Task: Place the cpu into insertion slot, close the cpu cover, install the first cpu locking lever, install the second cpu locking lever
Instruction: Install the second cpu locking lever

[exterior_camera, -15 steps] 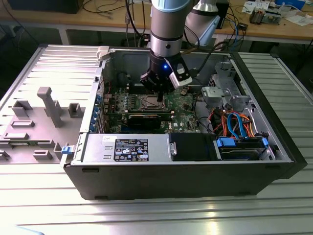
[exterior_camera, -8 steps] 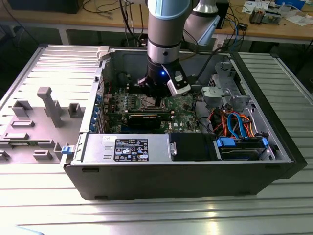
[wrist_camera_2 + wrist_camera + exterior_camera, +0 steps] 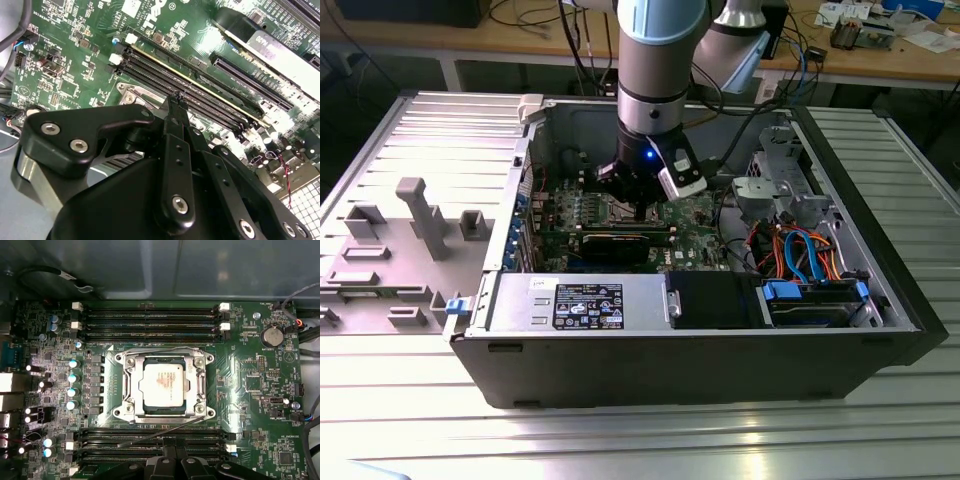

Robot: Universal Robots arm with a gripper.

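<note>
Arm upright, pincer (image 3: 176, 100) pointed straight down, fingertips pressed together

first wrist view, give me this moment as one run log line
cpu: seated in insertion slot | cpu cover: closed over it | one thin lever: angled loose across memory slots | gripper: just beside socket

Fingertips of gripper (image 3: 172, 450) cut off by edge in first wrist view; separation not determinable. In second wrist view, gripper (image 3: 175, 97) linkage hides most of insertion slot (image 3: 131, 96), leaving one corner of bracket exposed. In exterior view, arm body (image 3: 655, 90) conceals socket area; cpu too small to distinguish there. Locking lever (image 3: 160, 430) end visible in first wrist view. Memory slots (image 3: 200, 95) partly masked.
</note>
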